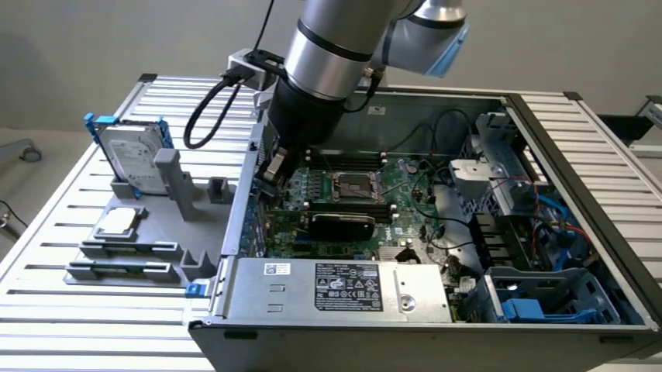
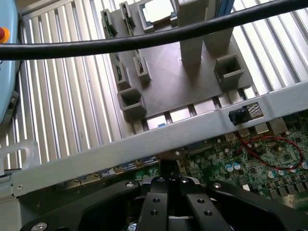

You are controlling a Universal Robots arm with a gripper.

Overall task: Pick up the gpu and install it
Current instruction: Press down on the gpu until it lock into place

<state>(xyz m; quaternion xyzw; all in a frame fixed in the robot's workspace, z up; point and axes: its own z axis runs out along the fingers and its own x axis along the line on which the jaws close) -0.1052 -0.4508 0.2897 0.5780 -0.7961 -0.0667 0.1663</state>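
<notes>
The gripper is hanging inside the case with its fingers pressed together and pinching nothing, hard by the case wall at nine o'clock of the socket. The gpu is sitting black side up on the board, at six o'clock of the socket and apart from the gripper; it is looking seated, though its slot is hidden. In the wrist view the gripper is hovering just inside the wall.

To do this well, I judge, the arm is needing to stay square to the card and clear of wall and cables.

Counting: one gpu, one drive, one chip, one tray, one case.
</notes>
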